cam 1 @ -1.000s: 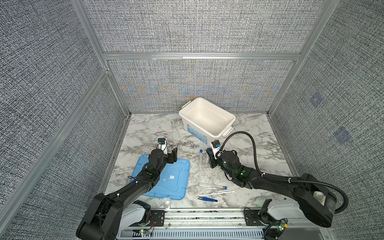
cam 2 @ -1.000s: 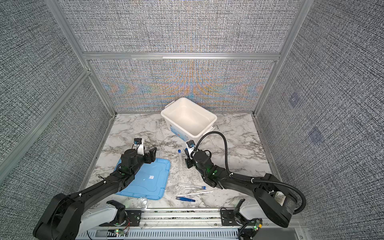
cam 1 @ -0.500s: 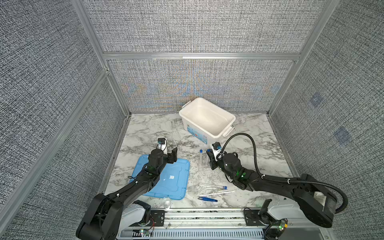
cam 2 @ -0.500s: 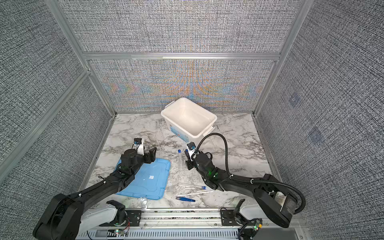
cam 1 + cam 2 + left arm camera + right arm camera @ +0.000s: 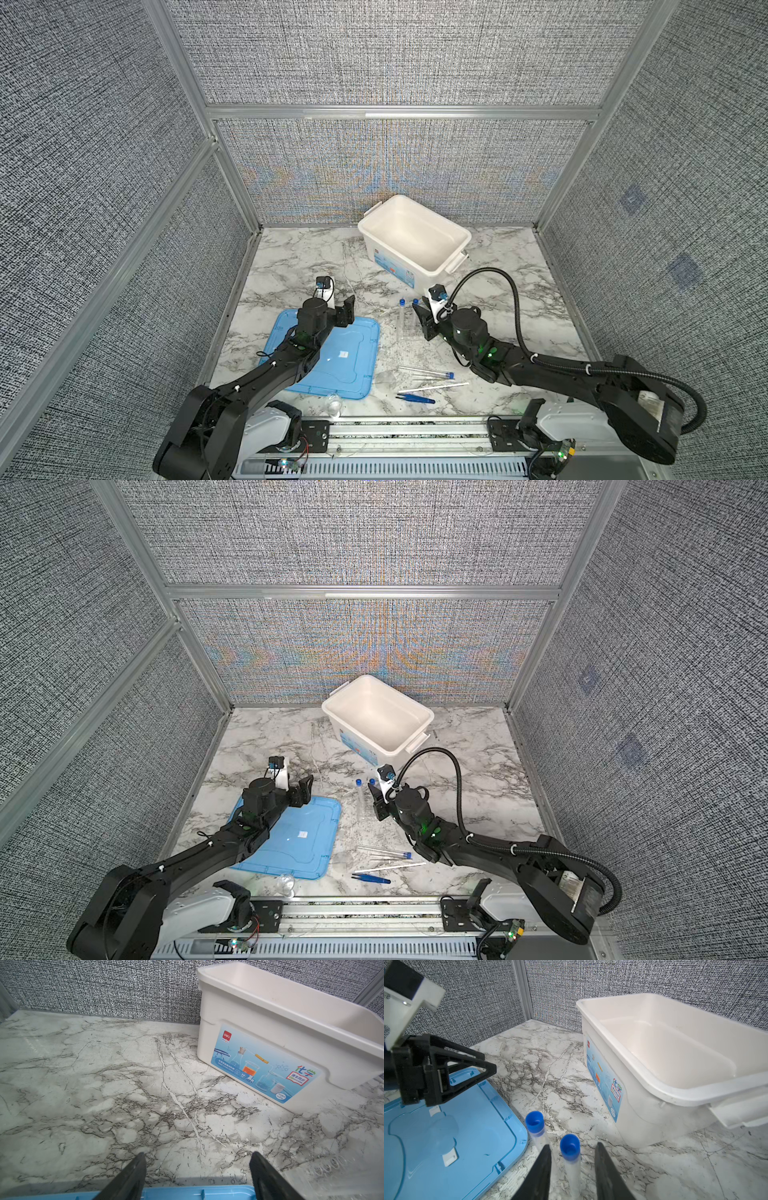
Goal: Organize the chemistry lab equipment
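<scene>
Right claw (image 5: 573,1145) straddles a standing blue-capped tube (image 5: 572,1172), jaws narrowly parted, gap either side; second tube (image 5: 534,1122) just beside. Left claw (image 5: 197,1153) hangs wide, empty.

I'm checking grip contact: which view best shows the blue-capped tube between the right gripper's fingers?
The right wrist view: the tube stands upright between the right gripper's fingers, a gap on each side. Both top views show little beyond its blue cap beside the gripper, too small to judge contact. The left wrist view does not show it.
</scene>
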Robot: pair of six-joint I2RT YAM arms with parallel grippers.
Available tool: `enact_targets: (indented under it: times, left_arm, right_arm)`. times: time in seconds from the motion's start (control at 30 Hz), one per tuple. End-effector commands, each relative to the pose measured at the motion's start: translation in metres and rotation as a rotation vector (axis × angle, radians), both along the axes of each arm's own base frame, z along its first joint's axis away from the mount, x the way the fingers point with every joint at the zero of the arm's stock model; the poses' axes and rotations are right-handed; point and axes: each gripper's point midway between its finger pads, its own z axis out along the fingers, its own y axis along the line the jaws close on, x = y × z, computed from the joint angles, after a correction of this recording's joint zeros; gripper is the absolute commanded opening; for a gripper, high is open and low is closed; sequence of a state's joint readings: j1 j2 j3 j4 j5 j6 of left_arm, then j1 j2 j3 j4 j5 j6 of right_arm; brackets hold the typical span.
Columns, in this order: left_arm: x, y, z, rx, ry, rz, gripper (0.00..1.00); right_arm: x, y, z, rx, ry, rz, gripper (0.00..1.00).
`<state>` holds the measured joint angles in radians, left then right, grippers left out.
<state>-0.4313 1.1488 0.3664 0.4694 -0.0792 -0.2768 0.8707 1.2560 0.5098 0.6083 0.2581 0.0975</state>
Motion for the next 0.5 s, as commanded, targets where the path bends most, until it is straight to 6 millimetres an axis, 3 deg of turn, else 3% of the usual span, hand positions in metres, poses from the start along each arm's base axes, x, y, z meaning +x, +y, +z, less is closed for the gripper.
enact_targets:
  times: [0.0, 0.3, 0.47]
  left_arm:
    - [0.002, -0.002, 0.006, -0.002, -0.023, -0.008, 0.79]
    - [0.002, -0.004, 0.008, -0.007, -0.024, -0.017, 0.79]
    - [0.003, -0.009, 0.005, -0.013, -0.012, -0.041, 0.79]
  right_arm:
    - [-0.003, -0.004, 0.013, 0.035, -0.005, -0.01, 0.36]
    - [-0.025, -0.024, 0.024, -0.02, -0.002, 0.028, 0.5]
    - [-0.036, -0.022, 0.021, -0.058, 0.127, 0.127, 0.52]
